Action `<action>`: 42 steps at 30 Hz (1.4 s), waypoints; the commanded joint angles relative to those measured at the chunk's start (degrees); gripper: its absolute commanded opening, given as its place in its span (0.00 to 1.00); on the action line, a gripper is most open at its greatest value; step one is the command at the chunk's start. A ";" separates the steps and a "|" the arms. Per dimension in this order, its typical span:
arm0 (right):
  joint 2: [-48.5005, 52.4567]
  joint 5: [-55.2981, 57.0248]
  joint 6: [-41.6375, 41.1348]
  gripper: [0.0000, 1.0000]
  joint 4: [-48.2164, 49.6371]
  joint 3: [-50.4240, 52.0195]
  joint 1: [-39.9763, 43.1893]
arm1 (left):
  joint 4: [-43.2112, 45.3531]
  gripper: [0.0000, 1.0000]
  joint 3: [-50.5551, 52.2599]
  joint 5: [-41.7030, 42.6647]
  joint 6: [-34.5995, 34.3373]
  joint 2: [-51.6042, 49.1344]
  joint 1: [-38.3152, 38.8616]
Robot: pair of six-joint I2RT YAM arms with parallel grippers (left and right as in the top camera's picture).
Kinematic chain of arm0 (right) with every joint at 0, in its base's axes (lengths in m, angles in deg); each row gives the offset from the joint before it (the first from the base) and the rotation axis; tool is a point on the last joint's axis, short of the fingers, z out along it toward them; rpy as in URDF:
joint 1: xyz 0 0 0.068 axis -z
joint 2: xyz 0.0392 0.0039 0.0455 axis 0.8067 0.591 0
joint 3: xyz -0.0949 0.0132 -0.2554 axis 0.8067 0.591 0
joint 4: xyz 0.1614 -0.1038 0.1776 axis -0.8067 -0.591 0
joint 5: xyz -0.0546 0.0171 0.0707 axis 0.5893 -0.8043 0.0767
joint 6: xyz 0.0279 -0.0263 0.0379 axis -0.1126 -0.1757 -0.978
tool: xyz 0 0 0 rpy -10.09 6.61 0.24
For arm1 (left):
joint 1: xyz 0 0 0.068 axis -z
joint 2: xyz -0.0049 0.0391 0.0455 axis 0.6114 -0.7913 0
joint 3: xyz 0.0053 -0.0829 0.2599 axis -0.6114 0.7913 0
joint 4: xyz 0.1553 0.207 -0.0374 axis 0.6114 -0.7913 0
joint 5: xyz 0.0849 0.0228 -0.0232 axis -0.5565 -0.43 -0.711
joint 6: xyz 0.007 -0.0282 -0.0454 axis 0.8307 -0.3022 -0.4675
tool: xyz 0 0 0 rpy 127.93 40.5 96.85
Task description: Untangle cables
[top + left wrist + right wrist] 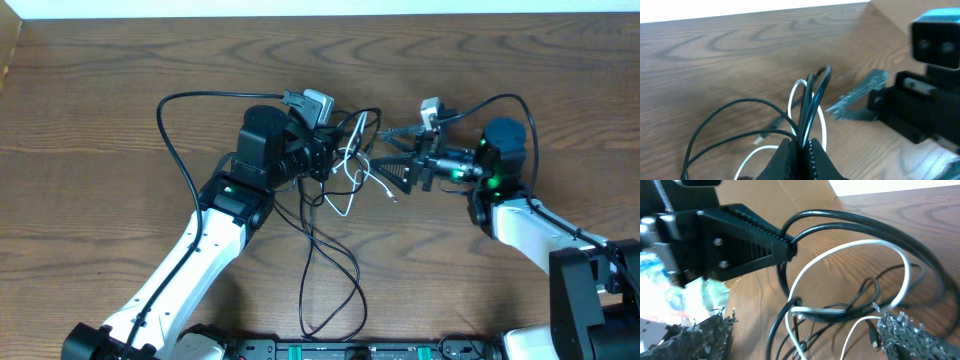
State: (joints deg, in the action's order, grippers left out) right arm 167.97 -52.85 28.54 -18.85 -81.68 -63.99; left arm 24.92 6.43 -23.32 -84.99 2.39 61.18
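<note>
left gripper (pixel 325 158): pressed together on the cables (pixel 350 165); black strands are pinched between its pads
right gripper (pixel 386 160): fingers spread wide, pointing at the left gripper, nothing clamped
right wrist view: cable loops hang in the gap between the spread fingers; I can't tell if any strand touches a pad
cables: tangle sits mid tabletop (pixel 100 90), slightly toward the far edge, between the two grippers
white cable: arcs up outside the left pinch, crosses the black strands, loose ends on the wood under the right gripper
black loop (pixel 357 278): long slack run from the tangle toward the near edge, lying flat
grippers: near each other, tips apart
</note>
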 commanded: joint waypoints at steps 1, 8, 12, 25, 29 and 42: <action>0.28 7.19 0.83 0.90 -0.02 0.07 -2.99 | 0.83 0.08 -0.24 3.52 -0.76 0.94 1.40; 0.28 13.79 0.83 0.87 -0.24 0.07 -5.99 | 1.05 0.08 -0.24 3.48 -0.72 0.94 4.90; 0.28 14.73 0.85 0.56 -1.14 0.07 -6.05 | 1.46 0.08 -0.24 3.48 -0.72 0.94 5.05; 0.28 13.46 -0.74 0.01 -1.36 0.07 -5.33 | -0.98 0.08 -0.24 -7.56 0.13 0.94 5.05; 0.28 3.80 -4.17 0.01 5.75 0.07 -2.80 | -4.11 0.08 -0.24 -14.23 0.13 0.94 5.05; 0.28 -19.12 -20.44 0.01 24.24 0.07 6.40 | -12.13 0.08 -0.24 -24.46 -0.11 0.94 -0.72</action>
State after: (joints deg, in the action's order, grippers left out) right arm 168.21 -64.80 13.70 4.58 -81.64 -59.75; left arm 14.16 6.43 -44.76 -85.21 2.41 62.97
